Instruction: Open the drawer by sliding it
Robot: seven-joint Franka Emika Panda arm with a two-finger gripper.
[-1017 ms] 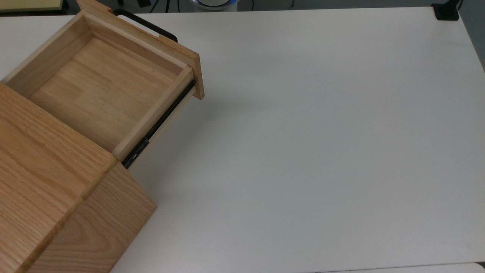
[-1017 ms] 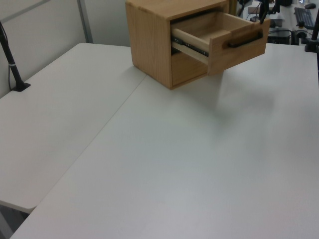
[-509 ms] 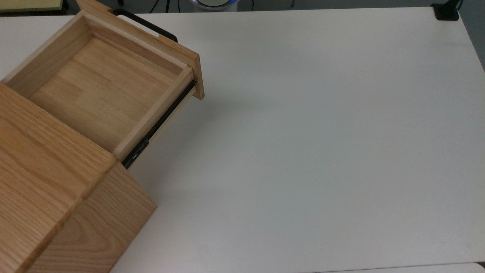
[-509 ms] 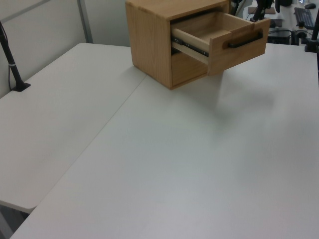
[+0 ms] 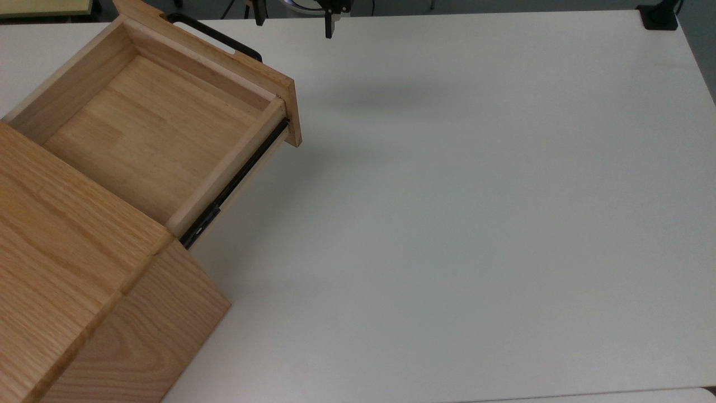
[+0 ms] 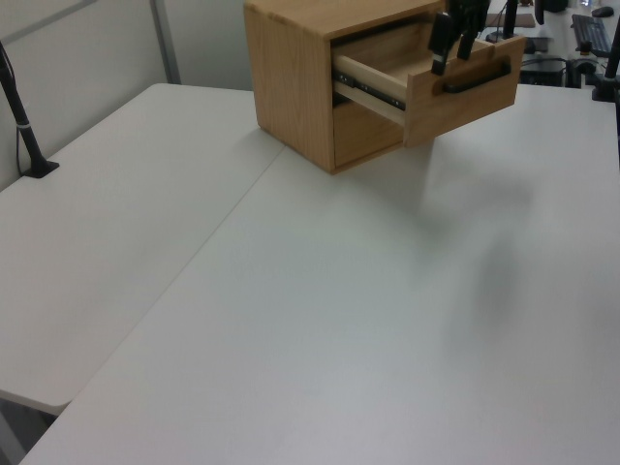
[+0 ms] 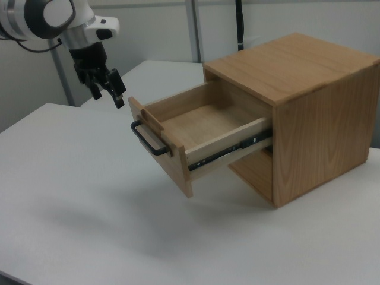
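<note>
- Light oak drawer (image 5: 151,126) (image 6: 426,68) (image 7: 199,133), box-shaped, pulled well out of its housing.
- Inside bare, pale wood floor open to view from above.
- Flat front panel wider than the box, overhanging both sides.
- Thin black bar handle (image 5: 215,36) (image 6: 477,79) (image 7: 147,141) across the front face.
- Black slide rail (image 5: 235,182) (image 7: 231,149) exposed along the side.
- Hangs level above the white tabletop, not touching it.

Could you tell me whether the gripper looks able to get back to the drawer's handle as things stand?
Probably yes. The gripper hangs open in the air just beyond the handle on the pulled-out drawer, and nothing stands between them on the table.
</note>
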